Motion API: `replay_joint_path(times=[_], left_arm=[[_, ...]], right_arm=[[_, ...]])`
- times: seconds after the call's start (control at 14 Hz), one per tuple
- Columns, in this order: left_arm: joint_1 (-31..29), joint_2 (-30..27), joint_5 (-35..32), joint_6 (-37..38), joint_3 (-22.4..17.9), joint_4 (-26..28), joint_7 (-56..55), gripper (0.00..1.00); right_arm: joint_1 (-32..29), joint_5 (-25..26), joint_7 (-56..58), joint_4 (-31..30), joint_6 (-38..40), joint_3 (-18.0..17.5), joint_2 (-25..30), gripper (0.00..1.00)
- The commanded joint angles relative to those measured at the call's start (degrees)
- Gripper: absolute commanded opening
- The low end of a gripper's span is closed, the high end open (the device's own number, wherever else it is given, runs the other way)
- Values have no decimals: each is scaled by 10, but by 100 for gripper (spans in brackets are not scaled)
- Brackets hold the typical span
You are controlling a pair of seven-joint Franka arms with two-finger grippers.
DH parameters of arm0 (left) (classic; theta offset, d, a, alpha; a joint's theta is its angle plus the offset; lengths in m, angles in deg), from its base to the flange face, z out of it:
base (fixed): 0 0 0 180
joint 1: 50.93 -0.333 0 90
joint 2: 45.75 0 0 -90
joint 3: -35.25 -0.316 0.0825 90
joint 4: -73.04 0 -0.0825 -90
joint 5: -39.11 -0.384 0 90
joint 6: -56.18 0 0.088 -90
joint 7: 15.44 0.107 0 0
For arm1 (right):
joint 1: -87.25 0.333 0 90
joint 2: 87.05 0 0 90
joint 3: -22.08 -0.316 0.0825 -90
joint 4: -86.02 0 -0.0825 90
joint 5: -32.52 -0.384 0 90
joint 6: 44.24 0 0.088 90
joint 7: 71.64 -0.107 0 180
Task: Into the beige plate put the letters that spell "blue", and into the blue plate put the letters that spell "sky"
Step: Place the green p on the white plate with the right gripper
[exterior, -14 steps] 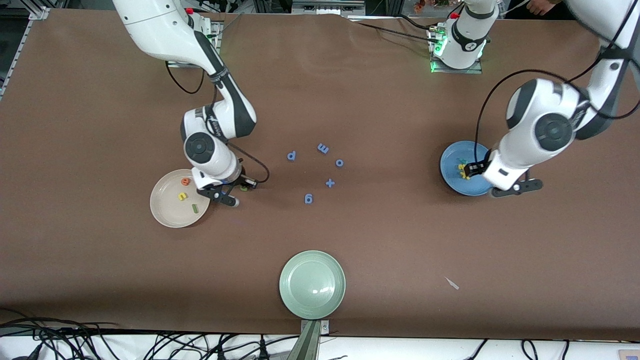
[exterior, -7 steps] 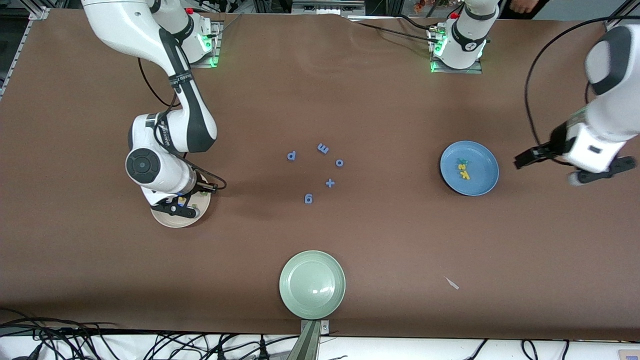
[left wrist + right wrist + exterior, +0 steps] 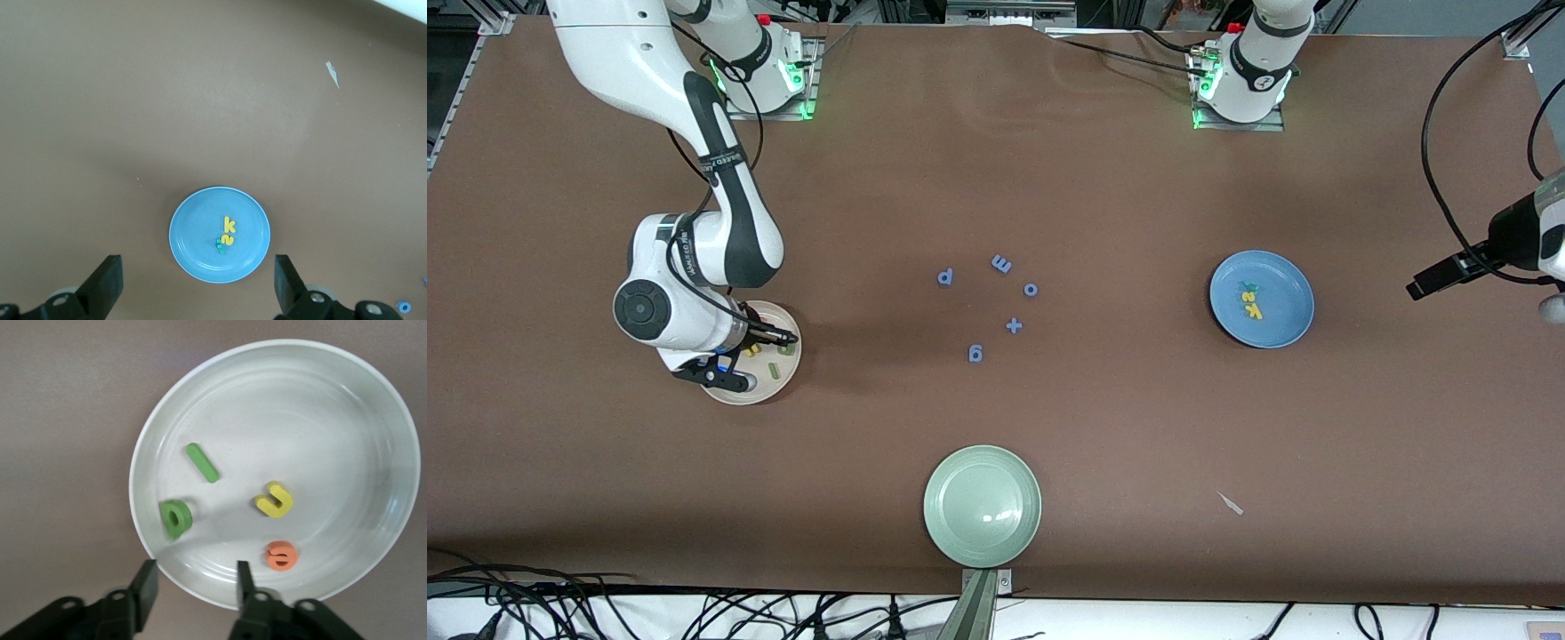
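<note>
right gripper hangs over the beige plate, and the arm covers most of that plate in the front view, so only one edge and a couple of letters peek out there. the right wrist view opens it up: the fingers stand apart with nothing between them, tips over the plate's rim. just past the tips lie all four letters that spell "blue": the green b lying blurred near one fingertip, the green bar l a little further out from it, the yellow u ahead of the other fingertip, the orange e just beside that fingertip. none of them touches a finger.

middle of the table, the blue letters and plus sign lie loose, and the pale green plate sits nearest the front camera.

on to the blue plate, with the letters that spell "sky" in it: yellow k, the smaller yellow one touching it, the teal one half tucked under that, its shape hard to read.

left gripper is cut off at the frame edge in the front view, over bare table toward the left arm's end, well apart from the blue plate. in the left wrist view its fingers are spread wide, empty, only the tips in shot, the plate seen between them.
</note>
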Motion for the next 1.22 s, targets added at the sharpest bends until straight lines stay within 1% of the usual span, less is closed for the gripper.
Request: replay_joint_path(times=[0.0,0.07,0.14,0.21,0.29,0.36,0.43,0.57,0.64,0.72,0.86,1.0,1.15], left_arm=[[197,6,12,51,-177,-45,10,100],[276,11,14,83,-258,-69,12,100],[316,11,17,98,-302,-81,22,100],[329,8,22,100,-311,-83,33,100],[332,5,25,102,-311,-84,36,100],[339,-8,24,113,-313,-84,42,100],[345,-20,24,120,-322,-83,61,100],[374,-31,24,147,-351,-82,118,100],[376,-31,24,153,-360,-82,132,100],[376,-31,24,153,-362,-83,135,100],[383,-31,24,155,-362,-83,135,100],[390,-31,25,155,-364,-85,134,100],[383,-31,26,155,-364,-97,135,100]], right_arm=[[0,-14,10,10,13,-1,11,67],[0,-14,10,21,28,-1,12,70],[-1,-13,7,43,51,0,12,77],[0,-9,7,67,81,1,15,90],[0,-4,7,91,107,4,16,99],[0,-1,7,116,134,6,16,99],[1,16,7,139,157,12,17,100],[3,59,7,172,204,13,39,100],[3,76,7,179,221,13,59,100],[3,96,7,187,223,14,76,100],[2,130,16,222,236,31,89,100],[2,147,23,249,288,33,102,100],[2,137,63,266,317,35,114,100]])
